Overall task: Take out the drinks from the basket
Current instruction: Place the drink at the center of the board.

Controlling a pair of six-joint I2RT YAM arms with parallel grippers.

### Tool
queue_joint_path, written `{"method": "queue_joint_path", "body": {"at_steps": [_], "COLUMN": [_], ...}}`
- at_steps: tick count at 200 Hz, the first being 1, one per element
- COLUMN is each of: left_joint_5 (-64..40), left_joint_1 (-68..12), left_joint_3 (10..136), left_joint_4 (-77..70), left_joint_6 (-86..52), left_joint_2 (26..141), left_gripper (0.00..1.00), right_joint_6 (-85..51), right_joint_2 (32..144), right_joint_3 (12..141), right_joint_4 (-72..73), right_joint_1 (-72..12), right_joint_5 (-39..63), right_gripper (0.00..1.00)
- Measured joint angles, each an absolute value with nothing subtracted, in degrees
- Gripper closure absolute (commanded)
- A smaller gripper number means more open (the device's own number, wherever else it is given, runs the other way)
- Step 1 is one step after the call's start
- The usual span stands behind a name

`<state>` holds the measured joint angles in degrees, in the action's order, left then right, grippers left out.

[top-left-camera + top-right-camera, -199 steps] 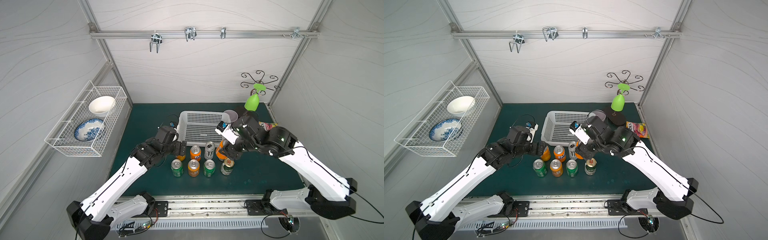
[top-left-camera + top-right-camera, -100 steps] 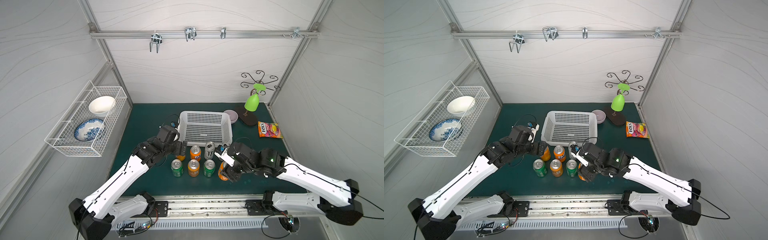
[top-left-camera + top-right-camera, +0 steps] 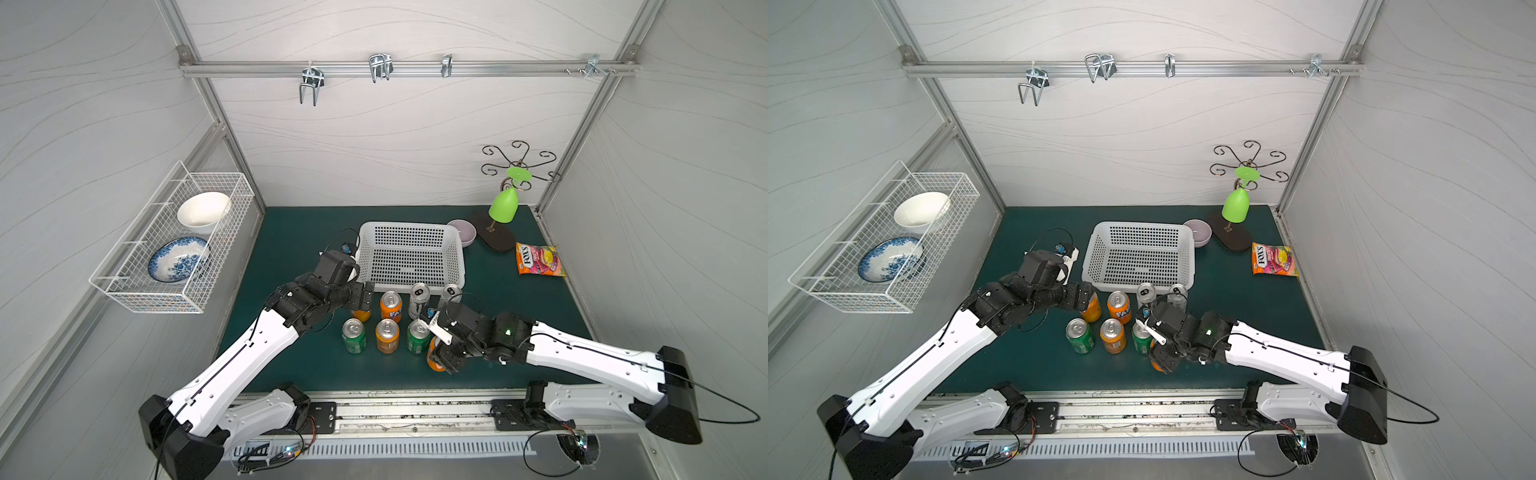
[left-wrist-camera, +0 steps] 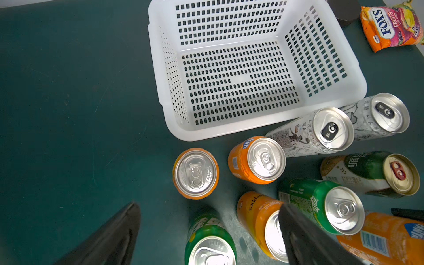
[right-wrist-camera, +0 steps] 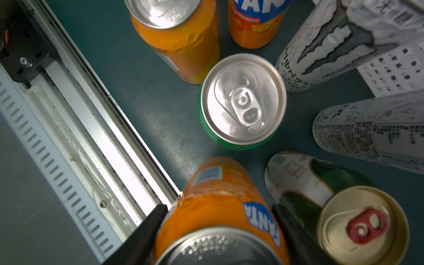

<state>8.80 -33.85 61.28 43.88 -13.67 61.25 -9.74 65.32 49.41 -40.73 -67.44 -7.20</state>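
Right gripper (image 5: 218, 231) has swung from the white basket (image 3: 409, 224) to the front of the green mat (image 3: 291, 232), clamping an orange Fanta can (image 5: 215, 195). Lower it straight, clear of the gold-topped can (image 5: 360, 227), then release. Left gripper (image 4: 210, 206) gapes empty.

The right pincer (image 5: 216, 213) has carried its Fanta can (image 3: 433, 363) away from the basket (image 3: 409, 253), down beside the cans (image 3: 417, 337).

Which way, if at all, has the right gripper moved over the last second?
Yes. The right gripper, holding an orange can, moved from the basket toward the front rail.
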Motion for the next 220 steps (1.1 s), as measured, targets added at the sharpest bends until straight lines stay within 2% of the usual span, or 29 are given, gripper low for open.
{"method": "queue_joint_path", "body": {"at_steps": [81,163,220], "left_joint_5": [8.9,9.7,10.4], "left_joint_1": [-33.8,-33.8,-33.8], "left_joint_3": [61.3,61.3,61.3], "left_joint_4": [43.9,43.9,43.1], "left_joint_6": [-13.7,-13.7,-13.7], "left_joint_2": [61.3,61.2,61.2], "left_gripper": [0.02,0.02,0.02], "right_joint_6": [-10.8,-11.2,-11.1], "right_joint_2": [67.2,68.9,67.2], "right_joint_3": [44.9,45.0,48.7], "right_joint_4": [-36.0,-33.9,-36.0], "right_joint_1": [-67.7,-67.9,-67.9], "right_joint_5": [-7.3,-7.2,-8.2], "right_gripper": [0.36,0.15,0.07]}}
